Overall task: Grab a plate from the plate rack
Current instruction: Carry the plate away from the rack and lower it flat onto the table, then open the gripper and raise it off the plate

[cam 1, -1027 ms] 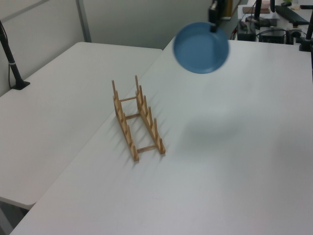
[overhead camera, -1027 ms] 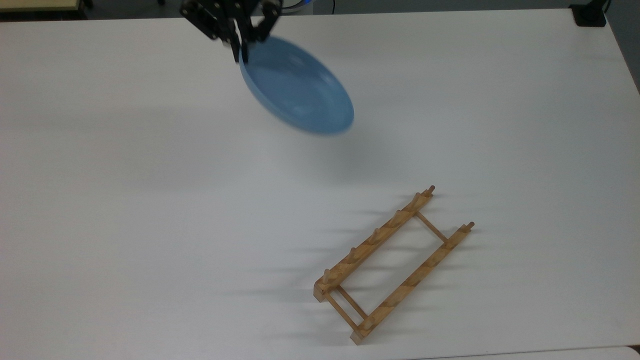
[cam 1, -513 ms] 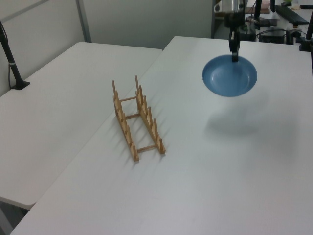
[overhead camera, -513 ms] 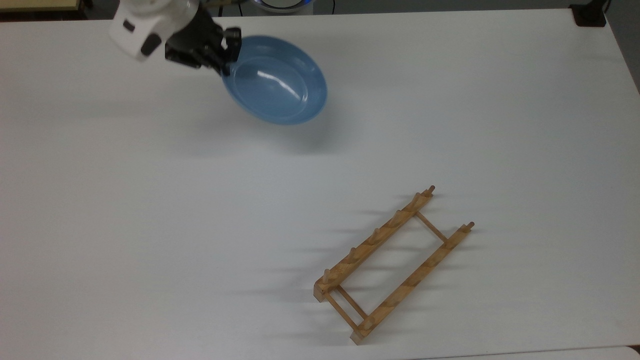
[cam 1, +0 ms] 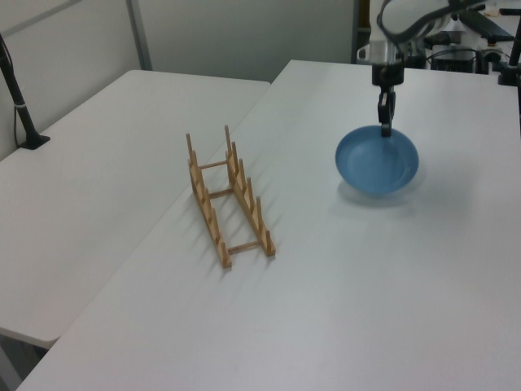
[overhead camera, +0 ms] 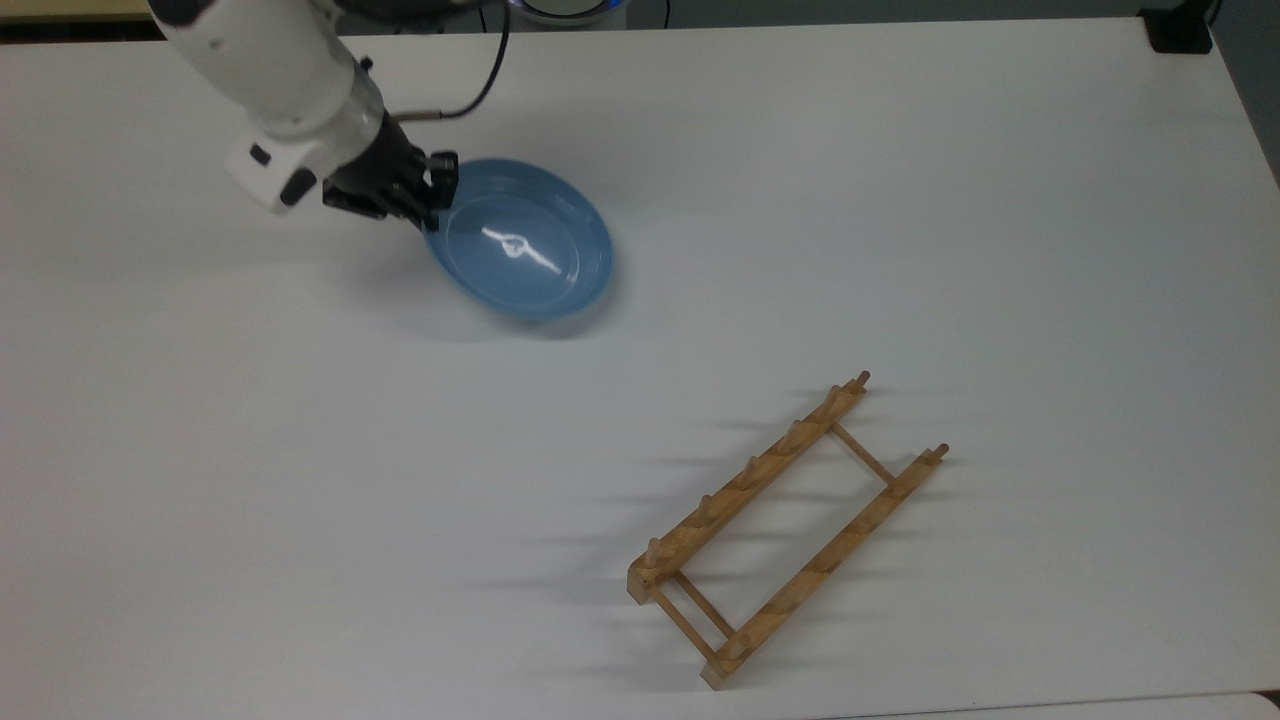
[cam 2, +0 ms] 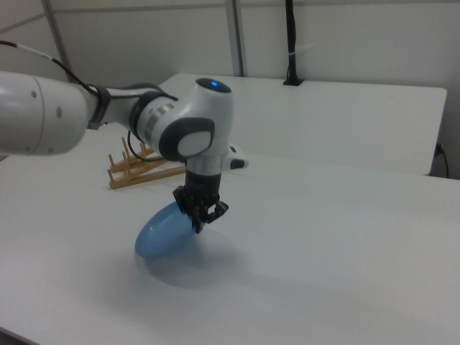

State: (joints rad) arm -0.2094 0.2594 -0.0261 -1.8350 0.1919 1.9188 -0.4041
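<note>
Plate (overhead camera: 520, 255) dropped near table (overhead camera: 900, 200), tilted; tool (overhead camera: 432, 205) pinching its rim. Early release: could tip or rattle.

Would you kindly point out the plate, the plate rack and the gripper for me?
plate (overhead camera: 525, 250): top view, centre of its inner well.
plate rack (overhead camera: 745, 478): top view, middle of the rail nearer the plate.
gripper (overhead camera: 432, 200): top view, fingertips at the plate's rim.

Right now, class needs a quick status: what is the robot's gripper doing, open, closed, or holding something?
Gripper: closed on the rim of the plate, holding it tilted just above the table, away from the plate rack.
</note>
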